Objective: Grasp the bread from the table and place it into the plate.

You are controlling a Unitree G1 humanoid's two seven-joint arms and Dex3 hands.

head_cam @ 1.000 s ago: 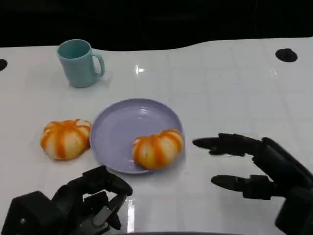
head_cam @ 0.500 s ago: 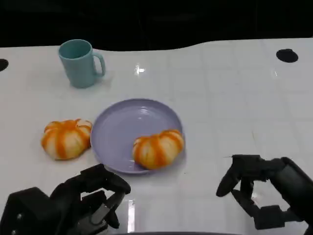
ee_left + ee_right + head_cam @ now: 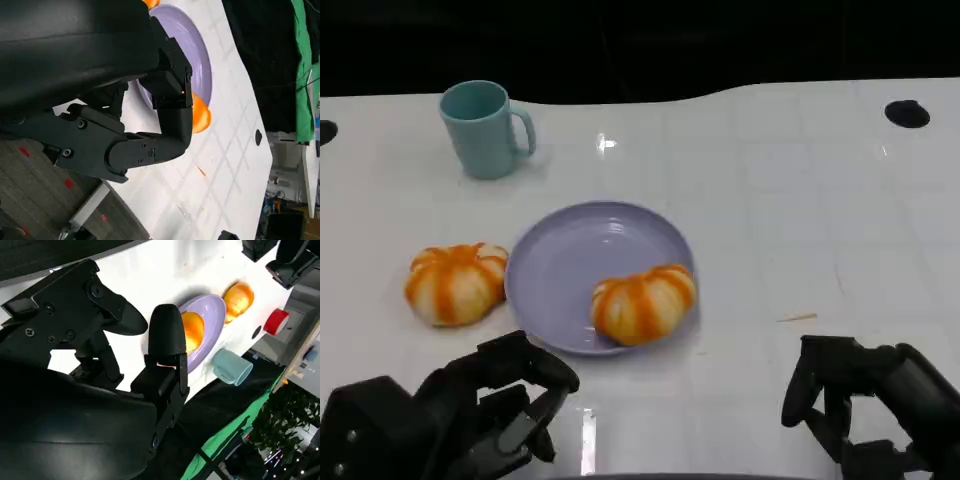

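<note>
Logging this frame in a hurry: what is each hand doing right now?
Left hand: fingers curled in, holding nothing, shut.
Right hand: fingers curled in, holding nothing, shut.

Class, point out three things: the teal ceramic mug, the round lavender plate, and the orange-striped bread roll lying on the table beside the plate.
teal ceramic mug (image 3: pixel 478 135), head view, outer wall.
round lavender plate (image 3: pixel 570 255), head view, bare inner floor.
orange-striped bread roll (image 3: pixel 454 283), head view, top centre.
</note>
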